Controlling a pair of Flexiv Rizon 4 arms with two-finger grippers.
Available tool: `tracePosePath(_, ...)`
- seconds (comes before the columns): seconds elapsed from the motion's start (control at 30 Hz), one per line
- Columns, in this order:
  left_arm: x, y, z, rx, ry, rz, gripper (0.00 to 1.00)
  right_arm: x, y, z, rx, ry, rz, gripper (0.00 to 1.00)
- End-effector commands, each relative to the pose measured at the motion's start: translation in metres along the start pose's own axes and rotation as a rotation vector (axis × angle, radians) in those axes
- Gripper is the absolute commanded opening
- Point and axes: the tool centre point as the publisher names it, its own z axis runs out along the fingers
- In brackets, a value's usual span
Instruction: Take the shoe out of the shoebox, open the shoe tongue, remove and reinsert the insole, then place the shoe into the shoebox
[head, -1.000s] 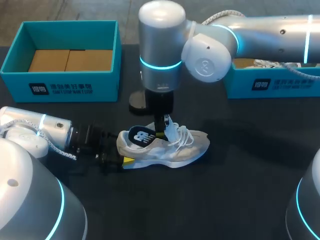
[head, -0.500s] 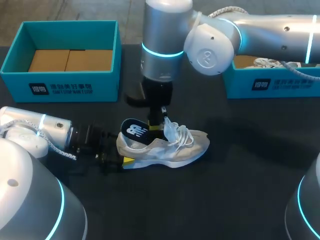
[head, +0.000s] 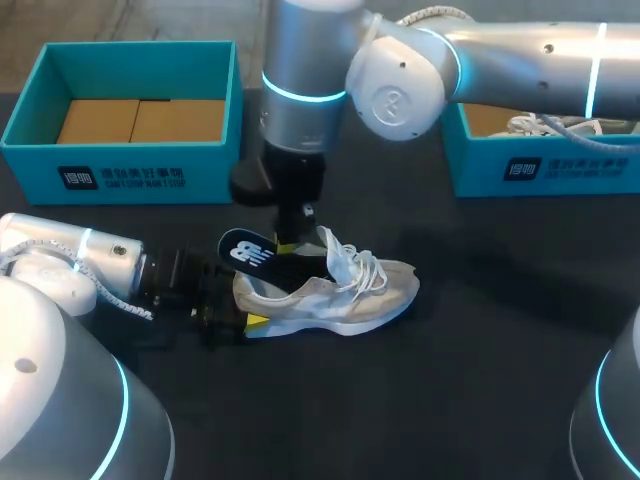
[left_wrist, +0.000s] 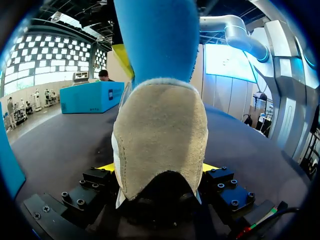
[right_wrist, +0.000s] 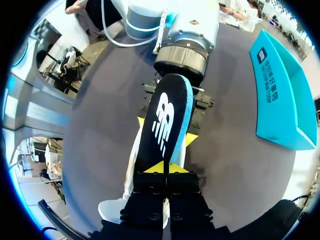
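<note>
The white sneaker (head: 345, 295) stands on its sole near the middle of the black table (head: 480, 380), toe toward the right edge and heel toward the left edge. Its tongue and loose laces stick up over the opening.

The left gripper (left_wrist: 159, 169) lies low on the table behind the shoe. Its yellow-tipped fingers stand wide apart and press the tan heel from both sides, so it has the sneaker clamped at the heel.

The right arm comes down from above, with the right gripper (right_wrist: 164, 167) over the shoe's opening. Its fingers are closed tight together, pinching the insole near its middle. The insole is black on top with a white logo and blue underneath. It slants up out of the shoe, and its heel end hangs past the heel collar, over the left gripper. Whether its front end touches the inside of the shoe, I cannot tell.

A teal shoebox (head: 120, 165) sits open at the far left corner, with brown cardboard on its floor. A second teal shoebox (head: 545, 170) at the far right edge holds another white laced shoe (head: 560, 125).
</note>
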Motion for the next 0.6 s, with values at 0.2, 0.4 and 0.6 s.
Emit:
tracePosePath(0.2,0.000,0.006,-0.001,0.000,-0.001,0.000,0.00,-0.001,0.005,0.006,-0.074,0.000,0.008,0.28)
tracePosePath(0.4,0.000,0.006,-0.001,0.000,-0.001,0.000,0.00,0.004,-0.001,0.002,-0.142,0.022,0.036,0.36)
tracePosePath(0.6,0.000,0.006,-0.001,0.000,-0.001,0.000,0.00,0.004,-0.012,-0.003,-0.241,0.073,0.145,0.36)
